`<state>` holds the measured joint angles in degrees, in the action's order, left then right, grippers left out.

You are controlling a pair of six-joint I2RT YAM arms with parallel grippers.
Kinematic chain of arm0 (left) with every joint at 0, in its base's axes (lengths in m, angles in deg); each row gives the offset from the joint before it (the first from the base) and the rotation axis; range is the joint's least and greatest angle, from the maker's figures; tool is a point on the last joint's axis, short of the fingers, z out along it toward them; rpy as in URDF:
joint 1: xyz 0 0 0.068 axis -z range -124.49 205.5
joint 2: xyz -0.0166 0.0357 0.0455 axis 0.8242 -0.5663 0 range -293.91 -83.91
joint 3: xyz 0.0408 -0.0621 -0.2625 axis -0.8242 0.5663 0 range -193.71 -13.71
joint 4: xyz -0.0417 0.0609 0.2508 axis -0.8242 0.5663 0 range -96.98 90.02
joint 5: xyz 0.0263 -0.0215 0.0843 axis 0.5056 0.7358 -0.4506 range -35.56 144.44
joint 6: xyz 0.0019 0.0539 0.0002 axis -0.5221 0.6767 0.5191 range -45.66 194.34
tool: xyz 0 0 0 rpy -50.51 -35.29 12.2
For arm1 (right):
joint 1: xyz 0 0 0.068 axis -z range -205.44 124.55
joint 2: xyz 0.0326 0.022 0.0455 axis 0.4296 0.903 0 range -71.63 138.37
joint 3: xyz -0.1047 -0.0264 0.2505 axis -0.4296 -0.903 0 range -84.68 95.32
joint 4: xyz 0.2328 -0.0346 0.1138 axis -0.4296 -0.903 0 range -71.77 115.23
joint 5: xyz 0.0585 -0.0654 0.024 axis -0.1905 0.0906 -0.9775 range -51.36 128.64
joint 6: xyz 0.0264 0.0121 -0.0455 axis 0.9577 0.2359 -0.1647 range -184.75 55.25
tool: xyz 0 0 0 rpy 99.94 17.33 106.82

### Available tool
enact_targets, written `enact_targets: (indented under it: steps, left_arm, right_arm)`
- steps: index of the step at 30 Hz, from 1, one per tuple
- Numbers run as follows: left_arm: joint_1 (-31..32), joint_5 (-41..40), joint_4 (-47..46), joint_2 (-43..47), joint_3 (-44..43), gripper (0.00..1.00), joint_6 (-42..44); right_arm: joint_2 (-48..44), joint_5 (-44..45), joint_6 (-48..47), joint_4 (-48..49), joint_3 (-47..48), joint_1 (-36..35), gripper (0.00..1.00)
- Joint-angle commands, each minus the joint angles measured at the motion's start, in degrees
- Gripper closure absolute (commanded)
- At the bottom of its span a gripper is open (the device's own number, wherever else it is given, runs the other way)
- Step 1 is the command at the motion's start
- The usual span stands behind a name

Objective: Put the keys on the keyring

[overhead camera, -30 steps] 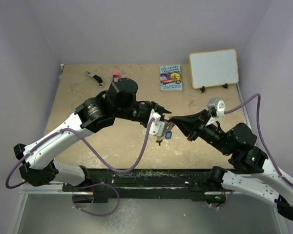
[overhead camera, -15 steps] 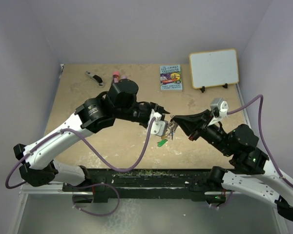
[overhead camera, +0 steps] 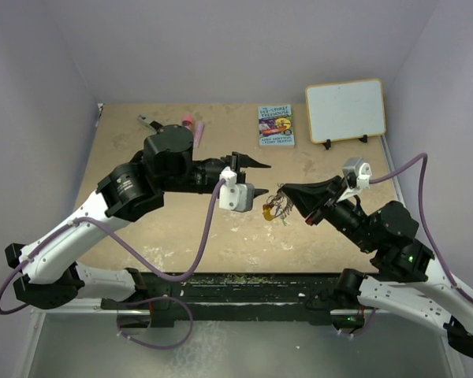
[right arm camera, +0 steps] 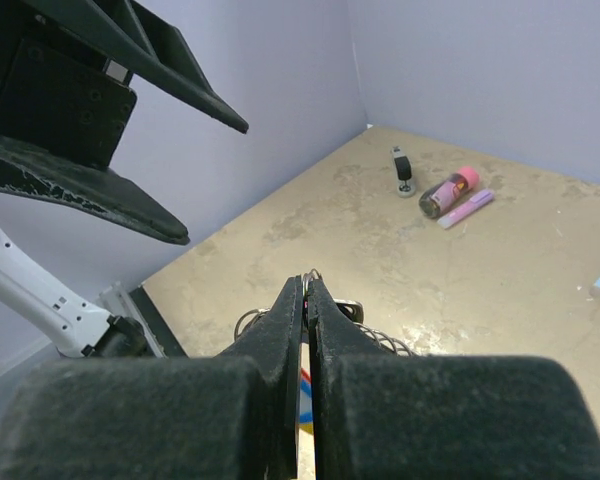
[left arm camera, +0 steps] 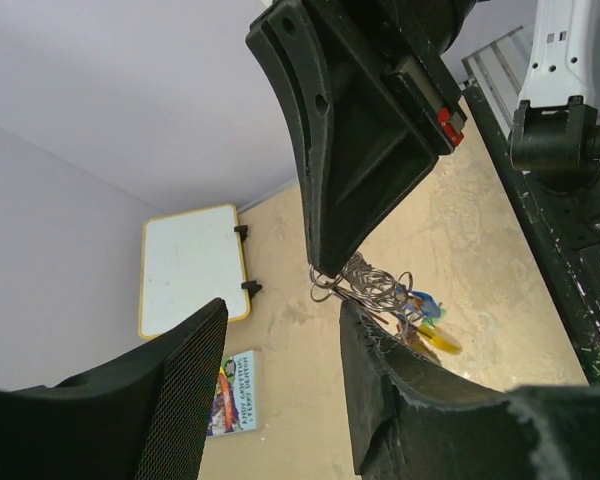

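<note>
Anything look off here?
One of the left gripper's fingers has a ragged, frayed pad edge, seen in the left wrist view. The keyring and keys hang as a tangled clump from the shut right gripper. The left jaws are open and not touching the clump.

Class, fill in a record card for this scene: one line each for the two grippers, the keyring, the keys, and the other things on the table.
left gripper: open, holding nothing, a short way from the bunch
right gripper: shut on the silvery loops of the keyring
keyring: hangs from the right gripper, above the table
keys: coloured heads dangle under the ring; how many are threaded cannot be told
far side of table: book, whiteboard, pink highlighter, black-and-silver tool
</note>
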<state>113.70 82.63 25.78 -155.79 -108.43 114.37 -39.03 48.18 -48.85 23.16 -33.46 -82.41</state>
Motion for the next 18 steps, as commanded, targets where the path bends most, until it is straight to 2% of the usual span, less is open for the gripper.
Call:
enact_targets:
  steps: [1,8,18]
  left_arm:
    - [-0.10,1.51,-1.65,-1.28,-0.16,0.47,-1.59]
    - [-0.12,-1.32,-5.85,-2.44,3.28,0.47,0.77]
    - [-0.10,0.30,-5.02,-2.53,3.75,0.51,3.33]
  right_arm:
    - [-0.61,-0.93,0.36,6.20,1.16,0.02,1.00]
    - [-1.32,-4.87,0.74,5.95,1.34,0.02,1.00]
    - [-0.57,-7.87,0.94,6.00,1.38,0.02,1.00]
